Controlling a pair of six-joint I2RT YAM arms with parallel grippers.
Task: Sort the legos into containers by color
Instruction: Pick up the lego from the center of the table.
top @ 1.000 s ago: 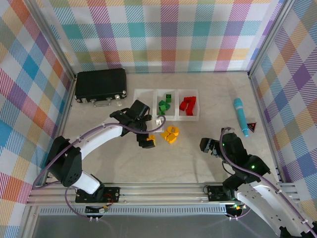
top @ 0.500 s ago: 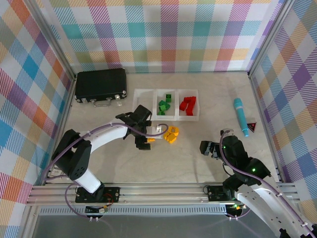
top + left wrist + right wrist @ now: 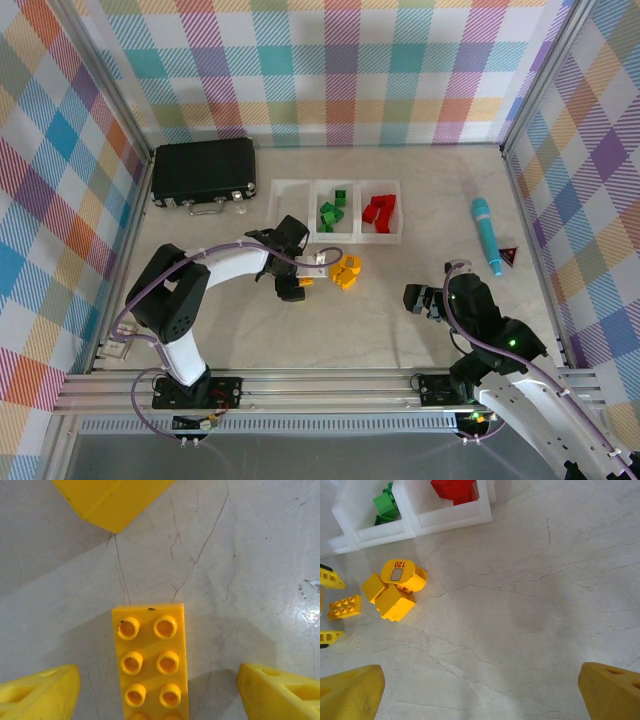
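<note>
**Left gripper held open around a yellow brick**

The left arm [image 3: 215, 268] is bent in an arc from its base toward the middle of the table [image 3: 380, 320]. The left gripper [image 3: 297, 284] is held low over a yellow brick [image 3: 150, 665], jaws wide. Its yellow fingertips [image 3: 37, 690] are seen on either side of the brick, with bare table between.

The brick lies flat, studs up in two rows, its long axis in line with the fingers. It is smooth, glossy plastic on marbled grey stone. Blocky yellow pieces [image 3: 346, 270], one rounded, are clustered just beside it.

The white containers [image 3: 358, 210] stand beyond, green bricks [image 3: 331, 212] in the middle bin and red bricks [image 3: 379, 210] in the right one. The right gripper [image 3: 425, 298] is held well apart, jaws spread wide and empty.
</note>
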